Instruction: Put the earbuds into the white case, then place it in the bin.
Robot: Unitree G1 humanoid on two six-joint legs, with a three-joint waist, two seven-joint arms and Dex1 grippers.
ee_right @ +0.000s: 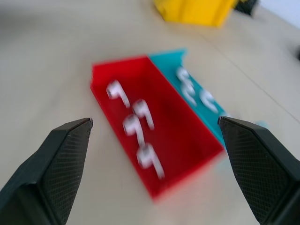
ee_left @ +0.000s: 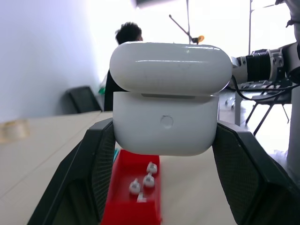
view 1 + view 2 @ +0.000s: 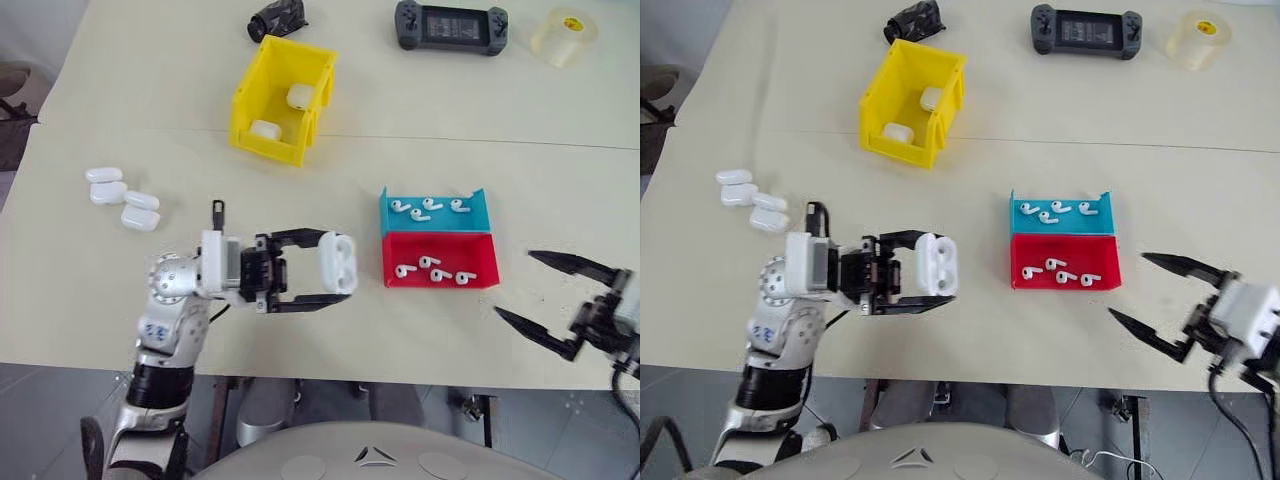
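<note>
The left gripper (image 3: 322,272) pinched the white case (image 3: 338,263), lid popped up. The earbuds (image 3: 432,268) lay in the red tray (image 3: 440,262), between that case and the wide-open, empty right gripper (image 3: 522,290), which was nearer.

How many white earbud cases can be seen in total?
5: one white case held in the left gripper, two inside the yellow bin, two loose cases on the table's left part. None seems hidden.

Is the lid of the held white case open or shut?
Open: the white case shows a gap under its raised lid.
</note>
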